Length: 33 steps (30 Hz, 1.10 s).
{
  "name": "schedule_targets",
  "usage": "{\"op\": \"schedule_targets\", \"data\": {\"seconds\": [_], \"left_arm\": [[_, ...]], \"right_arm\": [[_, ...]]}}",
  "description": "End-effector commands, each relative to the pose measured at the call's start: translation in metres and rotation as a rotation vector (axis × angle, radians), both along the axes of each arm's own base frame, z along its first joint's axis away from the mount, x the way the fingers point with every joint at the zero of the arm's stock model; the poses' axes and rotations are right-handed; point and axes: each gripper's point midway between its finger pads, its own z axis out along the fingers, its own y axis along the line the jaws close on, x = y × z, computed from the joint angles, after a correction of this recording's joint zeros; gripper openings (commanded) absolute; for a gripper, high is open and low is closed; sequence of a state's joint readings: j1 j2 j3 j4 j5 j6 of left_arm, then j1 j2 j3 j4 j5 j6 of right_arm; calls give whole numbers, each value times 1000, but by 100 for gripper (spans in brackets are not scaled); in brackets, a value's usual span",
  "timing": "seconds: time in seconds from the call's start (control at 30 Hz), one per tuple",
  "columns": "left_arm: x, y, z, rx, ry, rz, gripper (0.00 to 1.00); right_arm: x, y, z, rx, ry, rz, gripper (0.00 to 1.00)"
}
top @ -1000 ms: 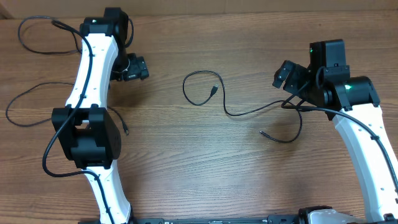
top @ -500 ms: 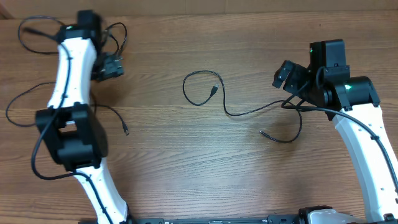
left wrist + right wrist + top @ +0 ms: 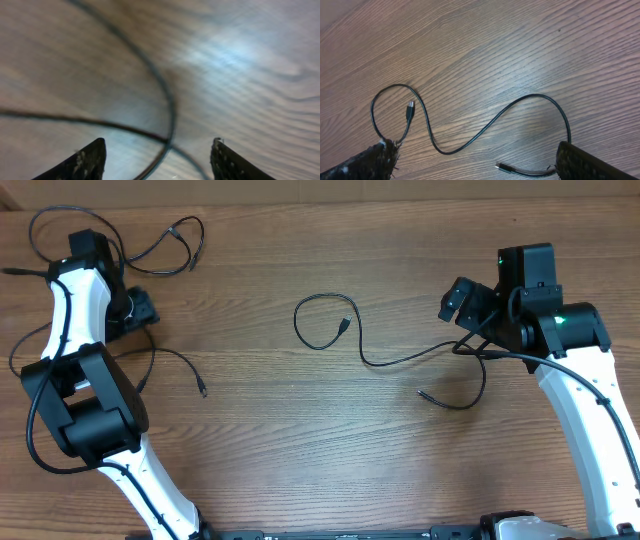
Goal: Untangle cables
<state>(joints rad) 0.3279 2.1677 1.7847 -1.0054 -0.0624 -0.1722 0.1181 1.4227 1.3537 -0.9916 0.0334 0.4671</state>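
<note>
Lying on the matt, streaky wood-grain table (image 3: 300, 470), three thin black cables show as loose curves. The central cable (image 3: 385, 364) forms a round loop with a small plug turned inward. It then snakes in an S towards the right gripper (image 3: 458, 300), whose dark, rough-edged fingertips (image 3: 375, 160) stand wide apart with nothing clamped. The right wrist view shows that cord as smooth and slightly glossy against the grain. The upper-left cable (image 3: 175, 226) sprawls in irregular loops near the far corner. The third cable (image 3: 185, 358) arcs past the white left arm. The left gripper (image 3: 140, 308) hangs low over the table, jaws parted. A blurred, curved cord (image 3: 172, 105) runs between its textured black tips, unpinched; which cable it is cannot be told
</note>
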Motion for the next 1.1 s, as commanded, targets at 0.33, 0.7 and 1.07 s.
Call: {"op": "schedule_targets", "data": {"seconds": [0.33, 0.7, 1.07], "left_arm": [[-10, -25, -53, -78, -2, -62, 70], [-16, -27, -57, -106, 9, 55, 4], [0, -53, -7, -361, -29, 212, 4]], "right_arm": [[1, -3, 1, -10, -6, -5, 100], [1, -3, 1, -10, -6, -5, 100], [1, -3, 1, -10, -6, -5, 100]]}}
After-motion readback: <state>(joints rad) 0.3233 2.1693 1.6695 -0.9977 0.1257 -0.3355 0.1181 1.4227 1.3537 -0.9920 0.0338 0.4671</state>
